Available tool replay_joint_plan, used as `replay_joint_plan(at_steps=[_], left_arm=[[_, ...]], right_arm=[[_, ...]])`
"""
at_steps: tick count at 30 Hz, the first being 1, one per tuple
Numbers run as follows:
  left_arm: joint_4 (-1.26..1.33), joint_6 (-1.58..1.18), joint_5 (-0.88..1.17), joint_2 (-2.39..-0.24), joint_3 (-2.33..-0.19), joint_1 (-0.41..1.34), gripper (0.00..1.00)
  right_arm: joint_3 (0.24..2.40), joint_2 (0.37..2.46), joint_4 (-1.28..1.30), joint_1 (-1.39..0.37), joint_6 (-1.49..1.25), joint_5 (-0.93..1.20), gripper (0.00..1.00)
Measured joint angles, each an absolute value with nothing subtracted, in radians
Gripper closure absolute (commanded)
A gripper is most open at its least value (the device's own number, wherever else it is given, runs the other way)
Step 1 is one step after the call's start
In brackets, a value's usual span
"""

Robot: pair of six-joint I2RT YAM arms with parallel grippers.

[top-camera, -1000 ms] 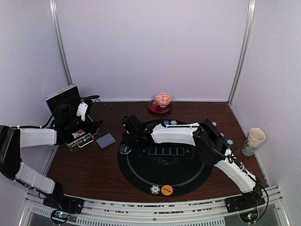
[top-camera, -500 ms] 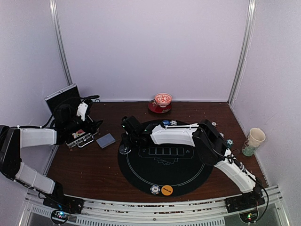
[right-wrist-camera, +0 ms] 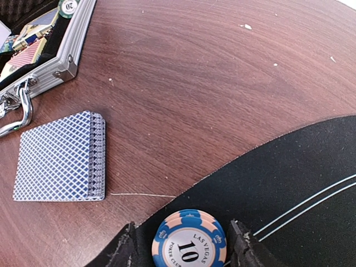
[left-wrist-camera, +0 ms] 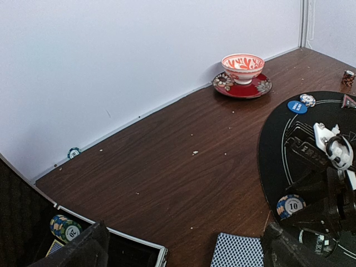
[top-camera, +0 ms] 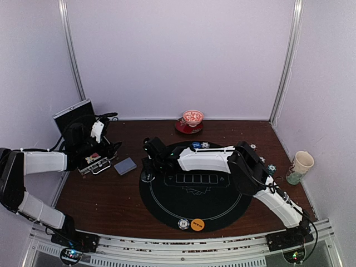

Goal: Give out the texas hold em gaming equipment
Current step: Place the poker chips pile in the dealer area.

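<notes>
A short stack of blue-and-peach "10" chips (right-wrist-camera: 189,248) lies on the left edge of the black mat (right-wrist-camera: 289,178). My right gripper (right-wrist-camera: 183,232) straddles it, open, with a thin gap on either side. In the top view that gripper (top-camera: 148,168) reaches across the mat. A deck of blue-backed cards (top-camera: 125,166) lies on the wood left of it, also seen as the deck (right-wrist-camera: 58,158). My left gripper (left-wrist-camera: 186,253) hangs open and empty between the case (left-wrist-camera: 130,250) and the deck (left-wrist-camera: 239,253). An orange disc (top-camera: 197,225) and a chip (top-camera: 182,223) lie at the mat's near edge, a blue disc (top-camera: 196,145) and chip (top-camera: 205,144) at its far edge.
An open metal case (top-camera: 92,161) with chips (left-wrist-camera: 64,228) stands at the left. The red-and-white bowl (top-camera: 193,117) is at the back wall, a paper cup (top-camera: 300,166) at the far right. Loose chips (top-camera: 271,168) lie right of the mat, one chip (left-wrist-camera: 73,152) by the wall.
My right gripper's jaws have spread apart, leaving the blue chip stack lying on the mat edge. The left arm has stayed still.
</notes>
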State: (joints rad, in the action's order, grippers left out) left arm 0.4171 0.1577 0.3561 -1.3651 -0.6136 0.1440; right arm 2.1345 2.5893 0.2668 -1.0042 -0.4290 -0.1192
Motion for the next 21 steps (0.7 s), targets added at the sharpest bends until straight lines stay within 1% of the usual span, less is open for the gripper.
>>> replay_joint_plan(at_steps=[3,6,8,12,16,21], left_arm=[[0.417,0.158,0.356,-1.365,-0.614,0.144,0.02],[0.417,0.158,0.356,-1.365,-0.614,0.144,0.02],[0.417,0.158,0.356,-1.365,-0.614,0.144,0.02],[0.417,0.158,0.356,-1.365,-0.614,0.144,0.02],[0.417,0.158,0.356,-1.365,-0.614,0.144,0.02],[0.417,0.158,0.359,-1.365,-0.614,0.144,0.02]], right_arm=[[2.135,2.589,0.266,-1.004,-0.429,-0.119,0.38],[2.135,2.589,0.266,-1.004,-0.425,-0.12,0.33],[2.135,2.589,0.266,-1.004,-0.425,-0.121,0.28],[2.093,2.555,0.279,-1.006,-0.422,-0.138,0.15],[1.953,2.421,0.313,-1.002,-0.423,-0.172,0.01],[1.766,2.168,0.333,-0.981,-0.426,-0.219,0.0]])
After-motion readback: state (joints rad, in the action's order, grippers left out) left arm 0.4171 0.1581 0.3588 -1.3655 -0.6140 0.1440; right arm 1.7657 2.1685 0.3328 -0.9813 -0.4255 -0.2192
